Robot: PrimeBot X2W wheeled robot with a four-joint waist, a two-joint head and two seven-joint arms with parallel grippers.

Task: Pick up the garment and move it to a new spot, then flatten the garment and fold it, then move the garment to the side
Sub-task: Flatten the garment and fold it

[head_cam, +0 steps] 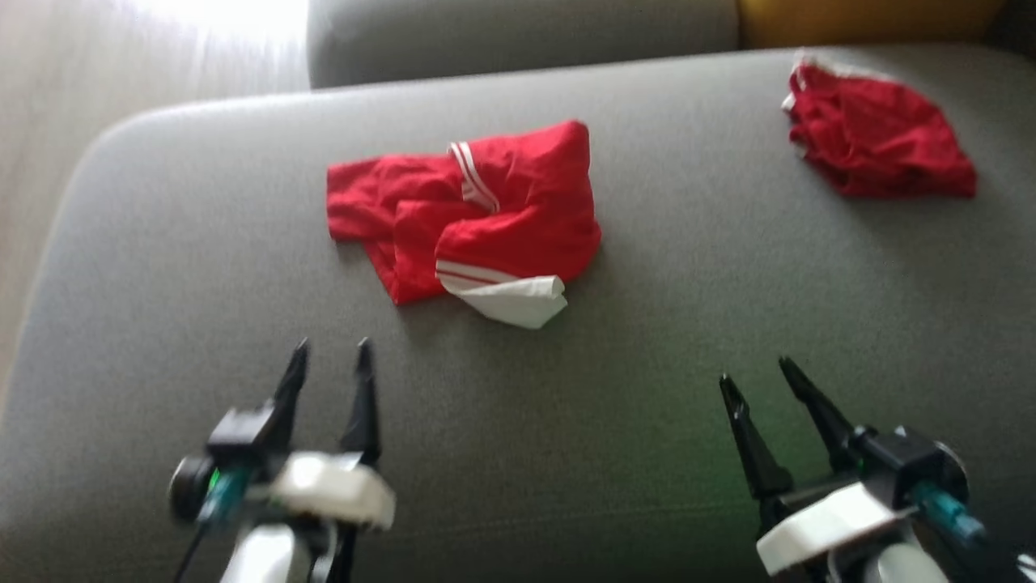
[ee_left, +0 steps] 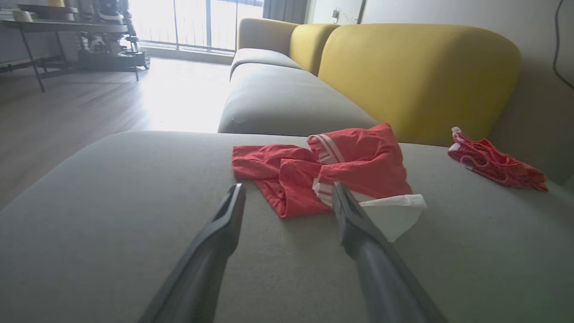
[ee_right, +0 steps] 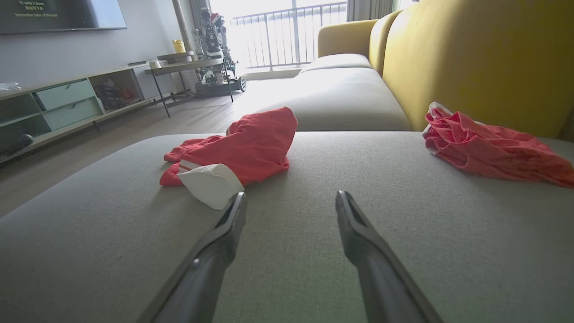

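Grey fabric of a wide sofa seat cushion (head_cam: 202,267) takes most of the head view, with a yellow backrest (ee_left: 417,76) behind it and a pale wooden floor (ee_left: 89,112) at the robot's left. On the middle of the cushion lies the red garment (head_cam: 502,210), crumpled and partly folded over itself, with white stripes along two of its edges. A white piece (head_cam: 518,304) sticks out from its near edge; the head view is a little blurred, so it may be a lining or a turned-out pocket, I cannot say which. A second red garment (head_cam: 878,142) lies bunched near the far right corner of the cushion, close to the backrest and well apart from the first one. The left gripper (head_cam: 332,352) hovers over the bare cushion just in front of the red garment, its two dark fingers spread wide with nothing between them. The right gripper (head_cam: 754,372) is over the cushion more to the right, also with its fingers wide apart and empty, and it touches neither garment. In the right wrist view a low cabinet (ee_right: 67,107) and a small table (ee_right: 188,67) stand on the floor beyond the sofa, before a bright window with a railing (ee_right: 287,40).
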